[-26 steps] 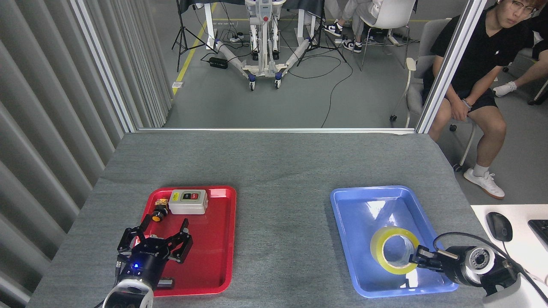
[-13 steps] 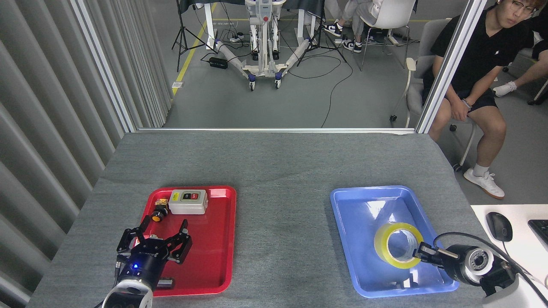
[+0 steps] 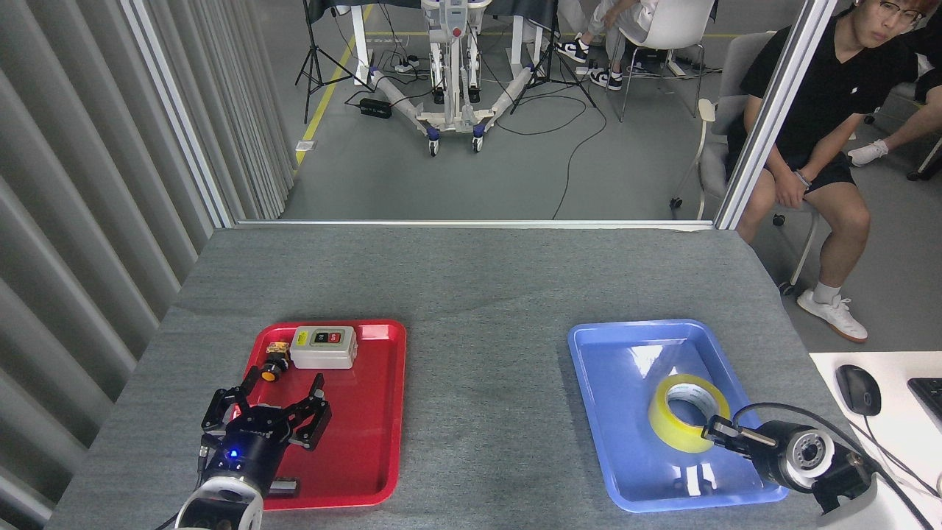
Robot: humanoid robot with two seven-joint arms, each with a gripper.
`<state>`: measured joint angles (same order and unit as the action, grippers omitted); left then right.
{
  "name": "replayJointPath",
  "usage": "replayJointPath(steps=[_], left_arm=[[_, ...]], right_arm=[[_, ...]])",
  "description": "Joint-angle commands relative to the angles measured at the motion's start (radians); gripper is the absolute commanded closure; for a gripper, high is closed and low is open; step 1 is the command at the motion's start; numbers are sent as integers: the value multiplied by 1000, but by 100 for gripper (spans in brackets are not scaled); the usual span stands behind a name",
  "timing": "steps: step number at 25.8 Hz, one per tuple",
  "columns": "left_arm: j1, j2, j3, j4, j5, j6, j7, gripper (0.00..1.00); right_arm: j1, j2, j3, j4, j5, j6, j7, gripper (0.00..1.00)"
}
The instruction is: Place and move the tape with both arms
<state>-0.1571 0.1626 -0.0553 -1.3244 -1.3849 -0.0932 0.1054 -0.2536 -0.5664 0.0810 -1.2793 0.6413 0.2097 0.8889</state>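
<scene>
The tape [image 3: 671, 433], a yellow roll with a white core, lies flat in the right half of the blue tray [image 3: 611, 368]. My right gripper [image 3: 717, 430] comes in from the lower right and is shut on the roll's near-right rim. My left gripper [image 3: 268, 406] hovers over the near-left part of the red tray [image 3: 375, 412]. Its black fingers are spread open with nothing between them. A blue light glows on its wrist.
On the red tray's far end lie a white switch box [image 3: 324, 347] with red and black buttons and a small yellow-and-black part [image 3: 274, 362]. A person [image 3: 824, 132] sits beyond the table's far right corner. A mouse [image 3: 858, 389] lies on a white desk at right.
The right gripper has laid the tape flat on the blue tray floor, carrying it slightly away from me. The left gripper has barely moved.
</scene>
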Motion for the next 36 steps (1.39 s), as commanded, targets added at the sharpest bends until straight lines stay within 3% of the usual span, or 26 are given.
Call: replayJointPath(steps=[1,7,10,11,12,14,16,18,20,22,25,30,36], left_arm=[[-4,0,0,1,1,1,-1,1],[1,2,0,4,1,1,-1,1],[4,6,0,2,1,1,-1,1],[5,8,0,2,1,1,-1,1],[8,8,0,1,1,1,-1,1],[11,8,0,1,3,1,-1,1],[13,8,2,1,1,3,-1,1],[14,8,12,1,3,1,-1,1],[16,8,17,1,3,0,-1,1],[16,8,19,1,3,0,-1,1],[16,8,29,1,3,-3,0,1],[27,8,43,1,1,-10,0,1],[27,8,43,-1,1,-11,0,1]], right_arm=[[0,3,5,-2,0,-4,-4,71],[-4,3,-4,-22,-2,-135,-130,65],[-3,11,-15,-23,0,-257,-312,39],[-1,22,-24,-23,1,-256,-398,10],[2,40,-32,-23,6,-254,-490,0],[5,85,-30,-23,99,-263,-643,0],[8,134,-35,-28,330,-265,-743,0],[13,217,-44,-29,540,-265,-831,0],[28,267,-79,-32,678,-265,-900,0],[65,309,-132,-48,774,-268,-923,0],[97,399,-158,-100,853,-270,-930,0],[203,415,-173,-184,896,-280,-1036,0],[353,436,-211,-264,894,-280,-1004,0]])
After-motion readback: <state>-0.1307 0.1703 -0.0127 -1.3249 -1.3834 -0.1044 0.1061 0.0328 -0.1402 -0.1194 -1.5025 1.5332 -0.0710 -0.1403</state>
